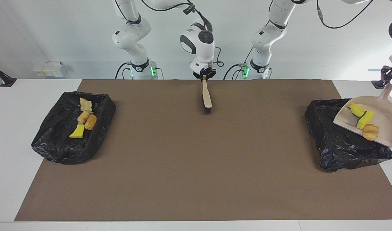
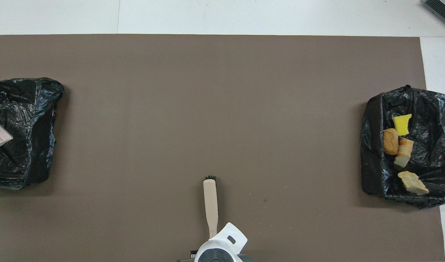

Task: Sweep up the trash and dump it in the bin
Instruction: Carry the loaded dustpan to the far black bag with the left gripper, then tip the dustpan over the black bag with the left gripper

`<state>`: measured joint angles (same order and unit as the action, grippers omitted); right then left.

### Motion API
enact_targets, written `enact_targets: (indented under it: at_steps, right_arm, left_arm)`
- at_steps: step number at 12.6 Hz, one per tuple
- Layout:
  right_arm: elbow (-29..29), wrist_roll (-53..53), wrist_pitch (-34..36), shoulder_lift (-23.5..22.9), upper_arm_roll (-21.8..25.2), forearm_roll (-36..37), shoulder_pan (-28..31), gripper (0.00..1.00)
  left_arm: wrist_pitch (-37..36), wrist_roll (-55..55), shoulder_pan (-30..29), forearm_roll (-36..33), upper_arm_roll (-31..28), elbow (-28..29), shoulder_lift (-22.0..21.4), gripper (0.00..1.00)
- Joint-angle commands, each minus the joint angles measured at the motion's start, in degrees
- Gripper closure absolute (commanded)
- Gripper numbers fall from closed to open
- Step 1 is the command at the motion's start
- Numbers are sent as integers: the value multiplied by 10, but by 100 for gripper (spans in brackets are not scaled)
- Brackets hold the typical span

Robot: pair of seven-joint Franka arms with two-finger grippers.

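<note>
Brown-matted bench point(image 1: 196, 179), dump pending: we hold the loaded beige plastic dustpan point(image 1: 383, 118) over the crumpled black bin bag point(image 1: 340, 141) at the left arm's end.

Our left gripper point(image 1: 389, 75) clamps its handle; yellow squash and golden bread trash point(image 1: 364, 123) rests inside, directly above the bag. Our right gripper point(image 1: 204, 77), clenched on the wooden-handled brush point(image 1: 206, 98), waits.

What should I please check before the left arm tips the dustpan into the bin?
1. Left tool shut on dustpan handle: ok.
2. Dustpan lip over black bin at the left arm's end: ok.
3. Yellow squash pieces and croissant piece in the pan, near its lip: ok.
4. Bin opening under the pan: ok.
5. Right tool shut on brush, well apart from that bin: ok.
</note>
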<state>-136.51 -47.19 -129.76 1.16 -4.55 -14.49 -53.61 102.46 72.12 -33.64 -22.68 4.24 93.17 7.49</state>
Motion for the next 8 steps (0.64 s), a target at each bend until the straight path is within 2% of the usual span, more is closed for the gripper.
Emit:
enact_targets:
  at_steps: [1, 3, 4, 6, 8]
  right_arm:
    - [18, -5, 24, -8, 1, 11, 13, 100]
    - [42, 0, 71, -12, 1, 11, 24, 100]
    - [42, 12, 71, -12, 0, 11, 28, 100]
    - [42, 42, 72, -13, 0, 5, 39, 100]
    - [42, 63, 72, -12, 0, -2, 54, 100]
  left_arm:
    - [5, 22, 55, -116, 2, -12, 11, 100]
    - [-3, 23, 88, -173, 2, -7, 10, 100]
    - [-12, 25, 110, -205, 2, -11, 10, 100]
    - [-12, 26, 116, -232, 1, -13, 12, 100]
    - [-14, 25, 138, -296, 2, -18, 14, 100]
